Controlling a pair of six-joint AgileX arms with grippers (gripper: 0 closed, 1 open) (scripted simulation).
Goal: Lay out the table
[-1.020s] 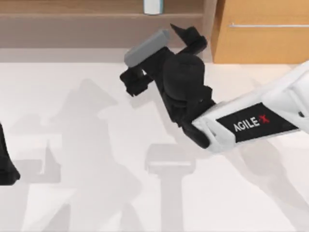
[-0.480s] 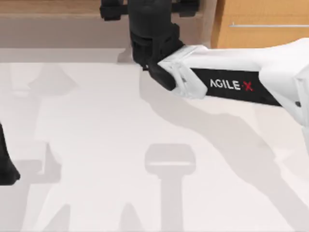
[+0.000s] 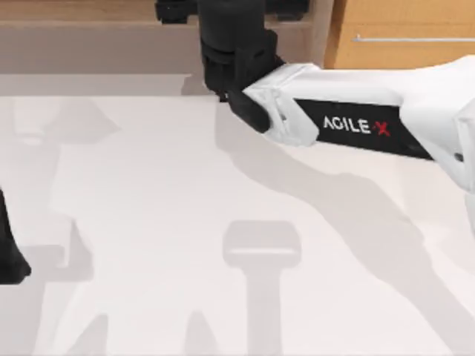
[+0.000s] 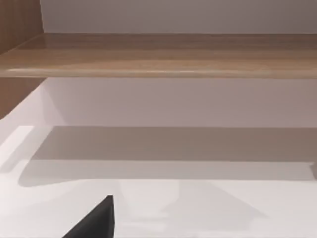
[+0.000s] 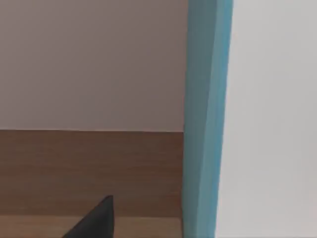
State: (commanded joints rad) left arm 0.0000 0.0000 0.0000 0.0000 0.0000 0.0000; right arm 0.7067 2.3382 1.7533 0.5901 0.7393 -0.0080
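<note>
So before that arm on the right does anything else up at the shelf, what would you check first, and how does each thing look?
1. Right arm reaches the wooden shelf: ok.
2. Right gripper near the blue and white object: ok.
3. Its fingers closed on that object: cannot tell.
4. Left arm parked at the table's left edge: ok.
5. Drawer unit shut: ok.

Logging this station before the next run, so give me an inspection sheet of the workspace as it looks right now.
Surface: table, off-white, only shadows on it.
Job's things: blue and white object close before the right wrist camera, kind unclear.
Clutter: nothing seen.
Grippers: right tool reaches into the shelf at the far edge; left arm parked at the table's left edge.
Cables: nothing seen.
Surroundings: brown wooden shelf; orange drawer unit with silver handle.
</note>
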